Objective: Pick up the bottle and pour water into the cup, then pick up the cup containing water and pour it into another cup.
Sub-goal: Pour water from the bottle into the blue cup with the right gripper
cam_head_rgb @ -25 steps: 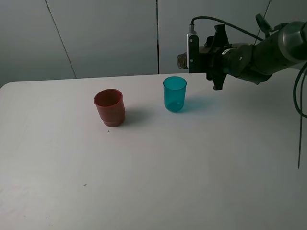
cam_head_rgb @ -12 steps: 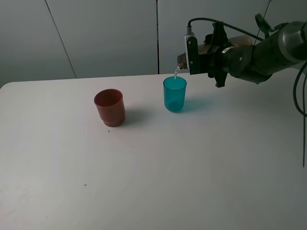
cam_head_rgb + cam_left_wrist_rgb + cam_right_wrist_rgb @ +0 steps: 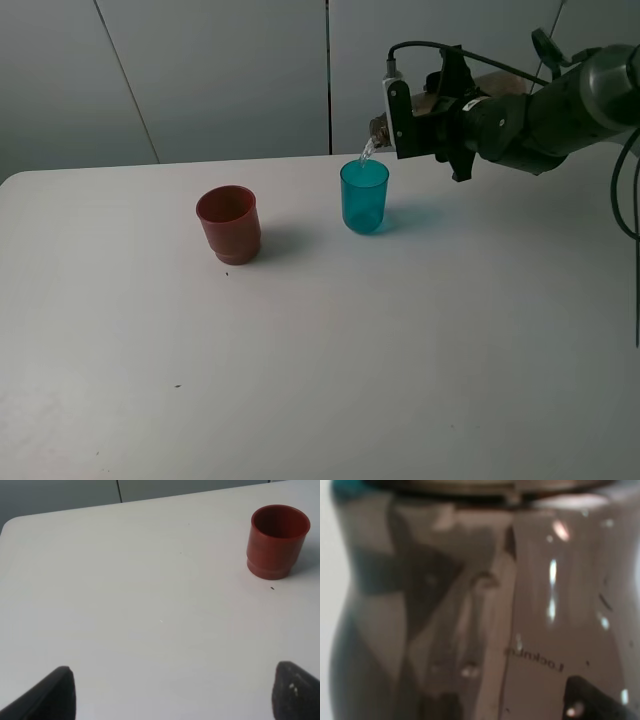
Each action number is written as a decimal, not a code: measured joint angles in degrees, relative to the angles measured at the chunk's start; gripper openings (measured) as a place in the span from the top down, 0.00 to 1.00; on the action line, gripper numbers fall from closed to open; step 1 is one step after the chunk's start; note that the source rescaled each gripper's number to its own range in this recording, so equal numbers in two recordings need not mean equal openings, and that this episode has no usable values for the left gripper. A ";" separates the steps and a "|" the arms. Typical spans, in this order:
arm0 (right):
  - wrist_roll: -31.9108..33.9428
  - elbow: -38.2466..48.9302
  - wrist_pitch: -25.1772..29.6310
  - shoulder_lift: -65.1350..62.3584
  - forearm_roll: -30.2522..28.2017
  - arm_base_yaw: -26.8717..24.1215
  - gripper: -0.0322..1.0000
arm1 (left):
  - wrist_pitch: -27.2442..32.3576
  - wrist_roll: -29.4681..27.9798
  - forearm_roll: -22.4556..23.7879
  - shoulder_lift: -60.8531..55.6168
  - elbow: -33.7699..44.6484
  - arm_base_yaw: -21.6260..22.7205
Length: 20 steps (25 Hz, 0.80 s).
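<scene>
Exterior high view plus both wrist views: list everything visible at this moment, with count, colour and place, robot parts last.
smoky grey-brown translucent plastic bottle: one, grey-brown, tipped near level, neck above the teal tumbler.
thin water stream: one, clear, running from the bottle neck into the tumbler.
teal-blue translucent plastic tumbler: one, teal, upright at the table's far middle.
squat opaque red-brown plastic cup: one, red-brown, upright, left of the tumbler and apart from it.
white table: one, white, under both cups.
grey wall panels: several, grey, behind the table.
black cable: one, black, looping over the right arm.
right gripper: one, black, shut on the bottle.
left gripper: one, black, open, empty, over bare table.
</scene>
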 joint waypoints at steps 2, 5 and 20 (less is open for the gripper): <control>-0.53 0.00 -0.22 0.00 0.00 0.00 0.97 | 0.00 0.00 0.00 0.00 0.00 0.00; -1.77 0.00 -0.35 0.00 0.00 0.00 0.97 | 0.00 0.00 0.00 0.00 0.00 0.00; -3.07 0.00 -0.69 0.00 0.00 0.00 0.97 | 0.00 0.00 0.10 0.00 0.00 0.00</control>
